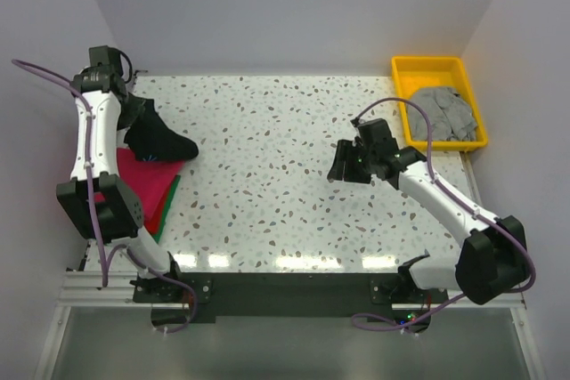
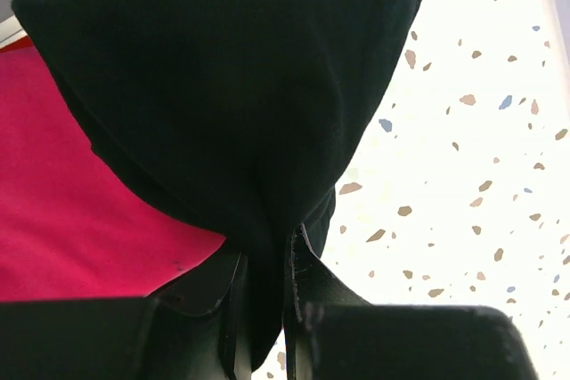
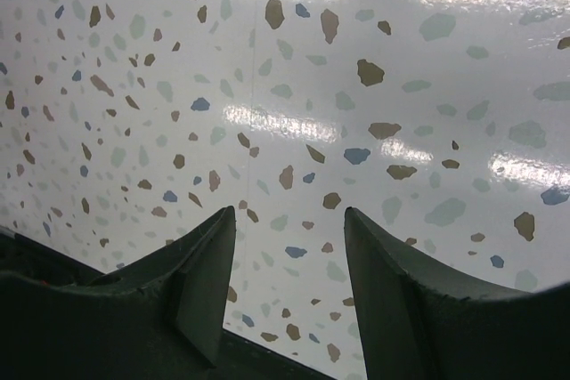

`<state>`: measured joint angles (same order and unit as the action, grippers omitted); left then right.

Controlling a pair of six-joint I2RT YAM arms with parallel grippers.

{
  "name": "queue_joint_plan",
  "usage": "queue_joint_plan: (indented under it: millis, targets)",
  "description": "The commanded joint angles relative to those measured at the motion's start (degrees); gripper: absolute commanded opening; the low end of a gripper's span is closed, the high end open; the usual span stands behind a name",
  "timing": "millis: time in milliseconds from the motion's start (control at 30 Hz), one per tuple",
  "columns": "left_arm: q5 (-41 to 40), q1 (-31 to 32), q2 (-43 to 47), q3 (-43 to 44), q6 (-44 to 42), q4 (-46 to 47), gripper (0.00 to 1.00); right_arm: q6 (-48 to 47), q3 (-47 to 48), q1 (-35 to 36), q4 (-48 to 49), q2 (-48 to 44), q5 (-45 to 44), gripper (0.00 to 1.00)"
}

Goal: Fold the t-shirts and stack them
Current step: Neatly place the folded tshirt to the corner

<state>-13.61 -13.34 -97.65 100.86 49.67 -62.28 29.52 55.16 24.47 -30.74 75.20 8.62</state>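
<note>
1 black t-shirt pinched between nearly closed left jaws; right jaws part-open, empty, above table.

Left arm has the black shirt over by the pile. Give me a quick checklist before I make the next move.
1. Left tool grip on black t-shirt: ok, cloth pinched between its fingers.
2. Black t-shirt folded: ok, already a small packet.
3. Right tool free: ok, open, empty, above bare table.
4. Magenta t-shirt lying flat: cannot tell, arm and black cloth cover much of it.
5. Grey t-shirt handled: not ok, crumpled in the yellow tray.
</note>
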Motion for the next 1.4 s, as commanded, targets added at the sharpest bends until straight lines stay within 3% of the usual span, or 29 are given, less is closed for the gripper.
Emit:
queue_joint_plan:
  millis: [0, 267, 667, 867, 1000, 1100, 1133, 1267, 1367]
  targets:
    - [0.60, -1.24, 4.04, 3.38, -1.59, 0.32, 0.00, 0.28, 0.13, 0.05, -0.81, -2.60, 0.78, 0.56]
    - [1.04, -2.65, 6.06, 4.70, -2.21, -1.00, 0.00, 0.19, -0.75, 0.14, -1.16, -3.92, 0.78, 0.56]
    - [0.77, -4.93, 13.35, -2.68, -3.17, -0.56, 0.00, -0.16, -3.29, 0.05, -2.22, -7.78, 1.66, 0.56]
    - [-0.81, -7.04, 19.68, -14.62, -3.35, 2.16, 0.00, -0.16, -6.89, 0.23, -2.04, -10.60, 3.76, 0.56]
    - [-3.09, -10.55, 26.86, -27.16, -3.44, 3.48, 0.02, -0.43, -9.45, 0.23, -2.04, -13.05, 5.70, 0.57]
    - [-3.79, -15.21, 33.72, -34.93, -4.93, 6.46, 0.67, -1.21, -11.03, 0.23, -2.74, -15.43, 6.67, 0.59]
    - [-4.49, -16.00, 35.14, -36.07, -5.37, 6.99, 0.98, -1.39, -11.30, 0.32, -2.83, -15.96, 6.58, 0.59]
    - [-6.61, -16.54, 39.98, -38.63, -7.91, 8.49, 1.00, -3.32, -11.21, 0.23, -4.15, -17.19, 6.14, 0.63]
    - [-3.63, -16.54, 42.53, -38.98, -10.55, 10.33, 1.00, -3.59, -10.60, 0.32, -4.50, -16.93, 6.58, 0.63]
